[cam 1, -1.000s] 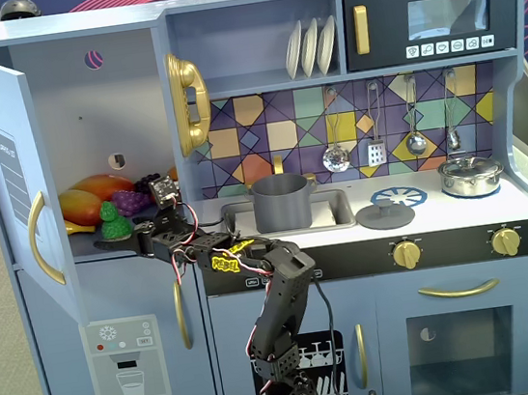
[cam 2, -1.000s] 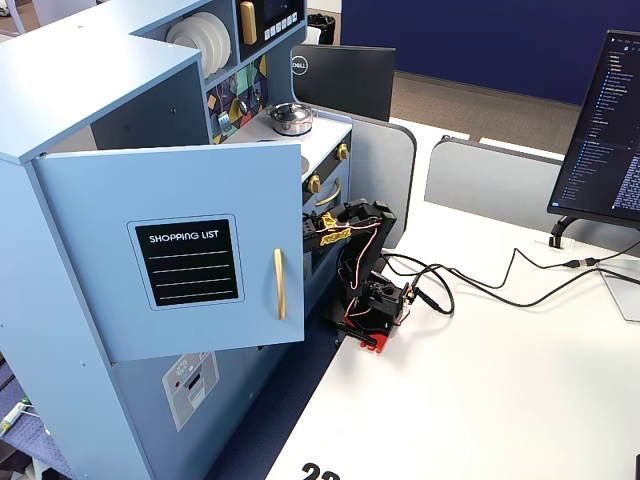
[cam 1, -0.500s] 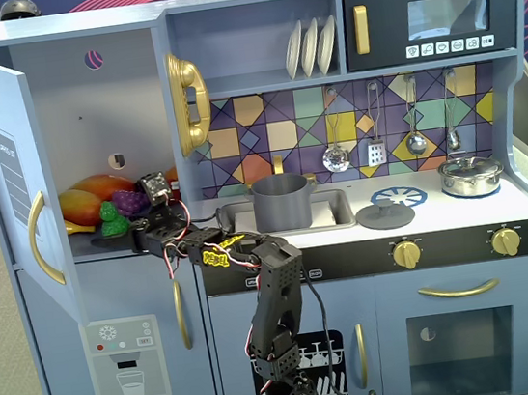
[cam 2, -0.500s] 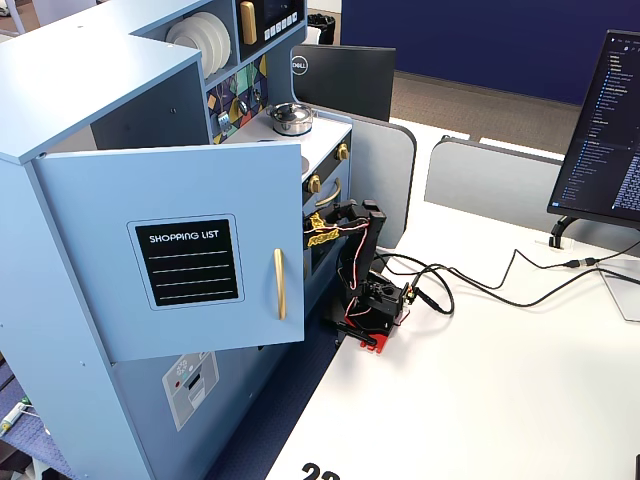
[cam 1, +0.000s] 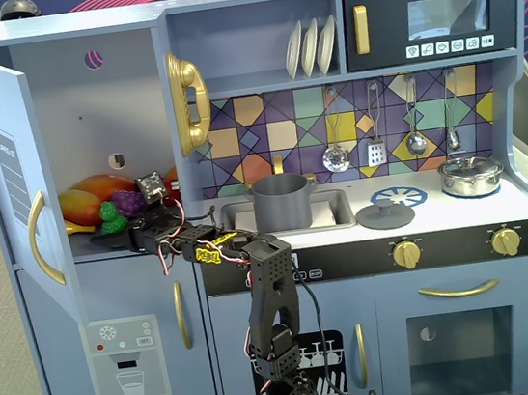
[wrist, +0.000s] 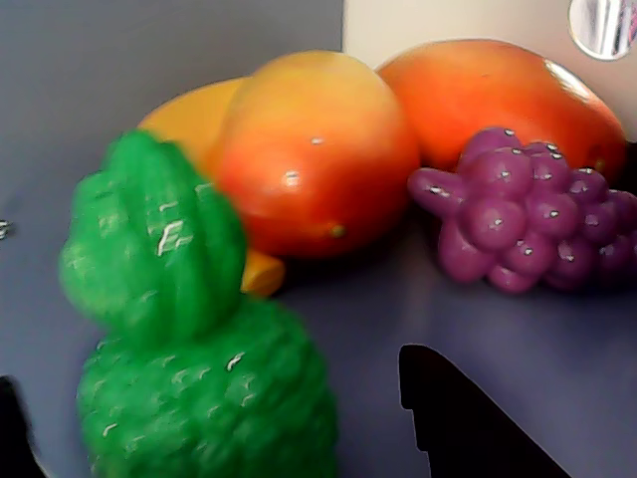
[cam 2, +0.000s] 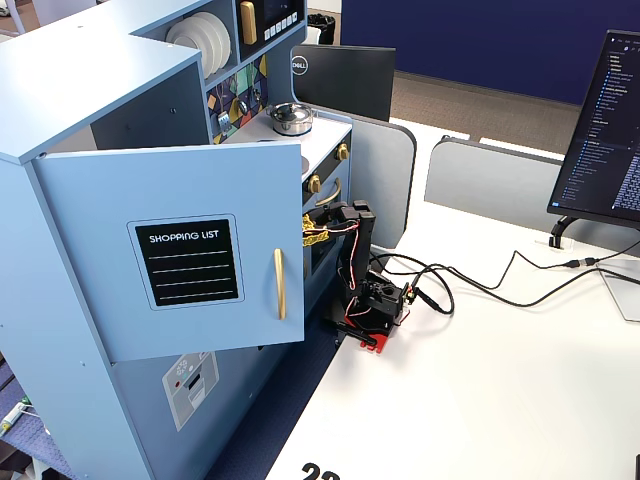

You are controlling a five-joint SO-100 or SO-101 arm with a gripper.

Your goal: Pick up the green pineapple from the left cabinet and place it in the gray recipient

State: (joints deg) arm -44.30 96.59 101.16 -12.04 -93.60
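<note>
The green pineapple (wrist: 189, 368) stands upright on the floor of the left cabinet (cam 1: 66, 97), whose door (cam 1: 8, 173) is swung open. In a fixed view it (cam 1: 109, 216) sits in front of the other toy fruit. My gripper (wrist: 209, 368) reaches into the cabinet and is open, with one dark finger at each side of the pineapple and a clear gap on the right. The gripper (cam 1: 124, 231) sits low at the cabinet's floor. The gray recipient (cam 1: 281, 200) stands in the sink, to the right of the cabinet.
Two orange mangoes (wrist: 318, 149) and a purple grape bunch (wrist: 528, 219) lie just behind the pineapple. A shiny lidded pot (cam 1: 471, 173) is on the stove at right. In a fixed view the open door (cam 2: 190, 250) hides the cabinet's inside; the arm (cam 2: 352, 250) shows beside it.
</note>
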